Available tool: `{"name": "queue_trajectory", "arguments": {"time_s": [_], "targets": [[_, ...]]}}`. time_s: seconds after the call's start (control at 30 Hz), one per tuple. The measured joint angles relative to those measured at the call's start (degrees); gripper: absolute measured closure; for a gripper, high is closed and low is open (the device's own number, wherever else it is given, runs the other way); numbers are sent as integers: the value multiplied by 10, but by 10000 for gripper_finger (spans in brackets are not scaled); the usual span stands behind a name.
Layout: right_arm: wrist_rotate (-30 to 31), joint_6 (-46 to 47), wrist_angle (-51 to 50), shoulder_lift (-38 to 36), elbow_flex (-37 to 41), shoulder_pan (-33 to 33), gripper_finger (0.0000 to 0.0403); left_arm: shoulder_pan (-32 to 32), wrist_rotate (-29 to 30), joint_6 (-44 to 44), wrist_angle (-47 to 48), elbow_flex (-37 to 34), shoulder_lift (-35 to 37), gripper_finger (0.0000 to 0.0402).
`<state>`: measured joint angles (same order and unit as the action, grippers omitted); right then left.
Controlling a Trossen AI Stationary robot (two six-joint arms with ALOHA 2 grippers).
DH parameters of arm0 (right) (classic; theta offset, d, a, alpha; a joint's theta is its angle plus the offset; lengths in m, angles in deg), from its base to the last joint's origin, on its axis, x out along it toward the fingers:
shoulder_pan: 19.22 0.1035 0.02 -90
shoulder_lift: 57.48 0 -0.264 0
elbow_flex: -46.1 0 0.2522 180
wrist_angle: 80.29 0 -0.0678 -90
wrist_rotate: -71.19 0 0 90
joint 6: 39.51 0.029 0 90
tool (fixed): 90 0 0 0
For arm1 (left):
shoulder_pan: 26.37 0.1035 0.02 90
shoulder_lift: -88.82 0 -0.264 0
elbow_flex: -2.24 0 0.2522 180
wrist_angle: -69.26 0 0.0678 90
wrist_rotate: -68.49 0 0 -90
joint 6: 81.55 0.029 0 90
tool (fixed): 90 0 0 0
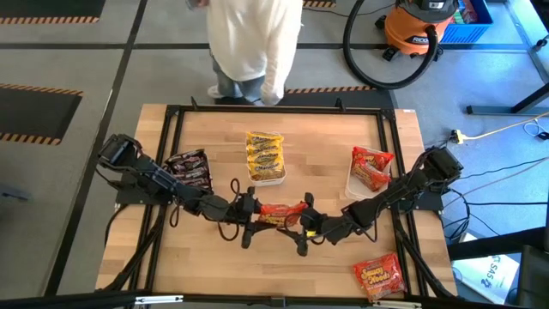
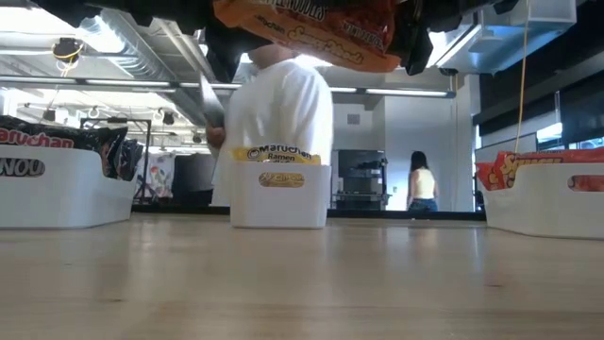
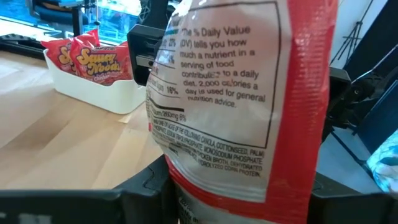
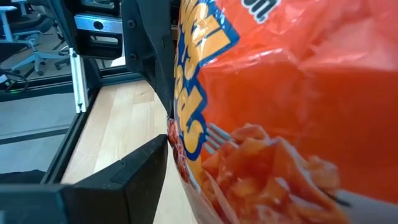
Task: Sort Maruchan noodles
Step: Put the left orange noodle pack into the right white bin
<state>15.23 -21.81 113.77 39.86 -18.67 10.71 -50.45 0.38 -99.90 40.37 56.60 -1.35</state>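
1. High view: a red-orange packet (image 1: 279, 213) hangs above the middle of the desk (image 1: 283, 275), between the left gripper (image 1: 250, 215) and the right gripper (image 1: 305, 223), one at each end. This looks like a hand-over, and the risk is timing — if the right lets go before the left has bitten, the packet falls to the desk. The tray of red packets (image 1: 350, 187) lies near the right arm; a loose red packet (image 1: 380, 277) lies at the near right corner.

2. Low view: the packet (image 2: 316, 28) is lifted clear of the desk, sagging between dark grippers at the top. A crinkly wrapper can slide out of a shallow pinch.

3. Left wrist view: the left fingers (image 3: 140, 190) are clamped on the packet's end (image 3: 230, 112), its nutrition panel rising between them.

4. Right wrist view: the right fingers (image 4: 134, 168) stand apart — the packet (image 4: 273, 112) lies between them, one finger just beside its edge, already let go. Closing again off-centre could crumple or twist it.
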Motion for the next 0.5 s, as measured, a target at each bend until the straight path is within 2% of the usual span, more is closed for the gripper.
{"name": "queue_trajectory", "arguments": {"time_s": [0.27, 0.37, 0.5], "targets": [[12, 13, 27, -1, -3, 0, 134, -3, -3, 9, 0, 0, 3, 236], [6, -6, -10, -49, -15, 1, 134, -3, 2, 14, -6, 1, 4, 236], [-58, -25, -123, -126, -34, 9, 134, -5, -1, 20, -5, 3, 12, 235]]}}
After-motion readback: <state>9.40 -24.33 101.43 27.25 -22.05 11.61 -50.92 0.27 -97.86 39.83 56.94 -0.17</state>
